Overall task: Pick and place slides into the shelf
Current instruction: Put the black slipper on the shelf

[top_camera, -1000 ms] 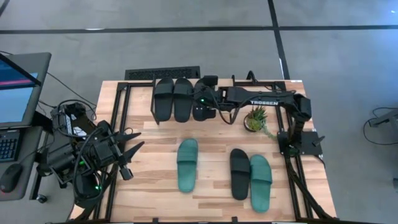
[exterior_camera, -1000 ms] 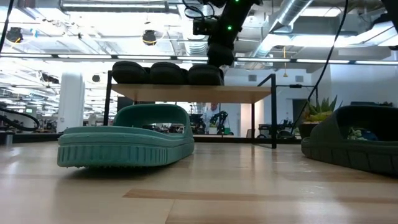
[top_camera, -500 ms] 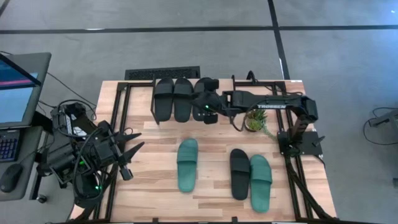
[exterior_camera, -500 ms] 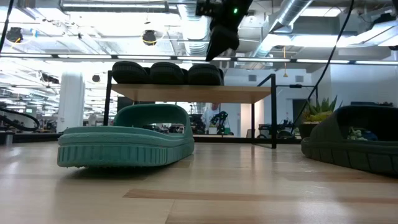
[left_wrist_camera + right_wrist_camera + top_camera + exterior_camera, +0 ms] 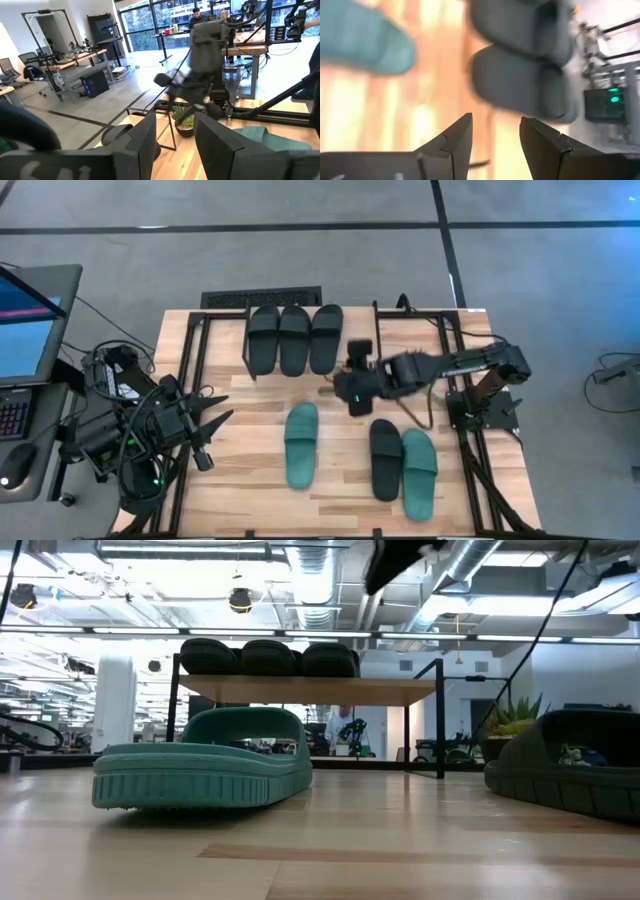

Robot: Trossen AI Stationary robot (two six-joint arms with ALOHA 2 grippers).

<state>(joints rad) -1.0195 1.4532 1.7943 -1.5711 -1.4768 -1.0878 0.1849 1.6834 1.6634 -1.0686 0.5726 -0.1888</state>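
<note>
My left claw (image 5: 205,430) waits open and empty at the table's left edge. Three black rubber slides (image 5: 296,338) lie on the low wooden shelf (image 5: 335,376). The lone teal rubber slide (image 5: 300,444) looks light and bendy, so I would pinch its wide strap. My right claw (image 5: 357,392) hovers between them, open, holding nothing.

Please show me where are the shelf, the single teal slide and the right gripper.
shelf (image 5: 300,690): low view, front edge of its wooden plank.
single teal slide (image 5: 301,445): high view, on its strap.
right gripper (image 5: 495,137): right wrist view, midway between the open fingertips.
</note>
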